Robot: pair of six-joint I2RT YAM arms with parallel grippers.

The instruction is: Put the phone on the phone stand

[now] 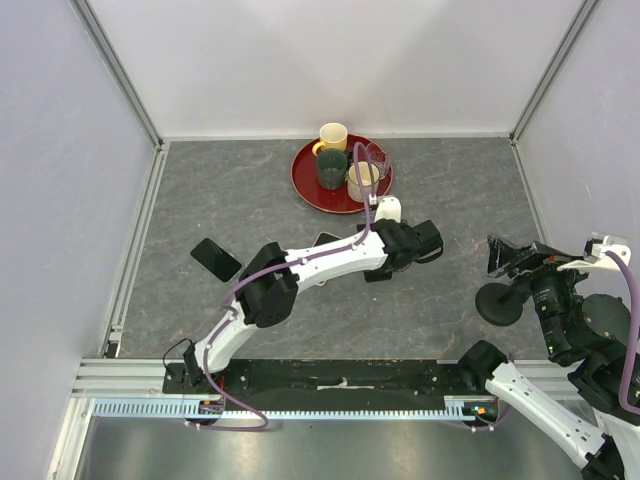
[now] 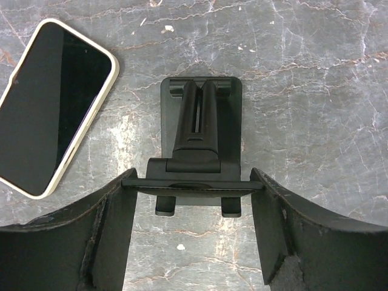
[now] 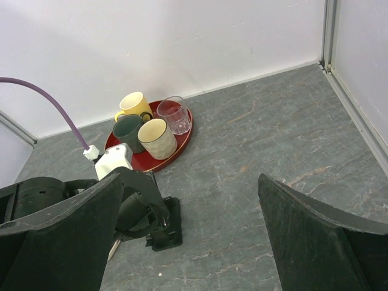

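The phone, black screen with a cream case edge, lies flat on the table left of my left gripper; in the top view only its corner shows under the left arm. My left gripper is closed on the raised plate of a small black folding piece, and both fingers touch the plate's ends. In the top view this gripper is at mid-table. My right gripper hovers high at the right, open and empty.
A red tray with three mugs and a glass sits at the back centre, also in the right wrist view. An all-black slab lies at the left. Walls and metal rails bound the table.
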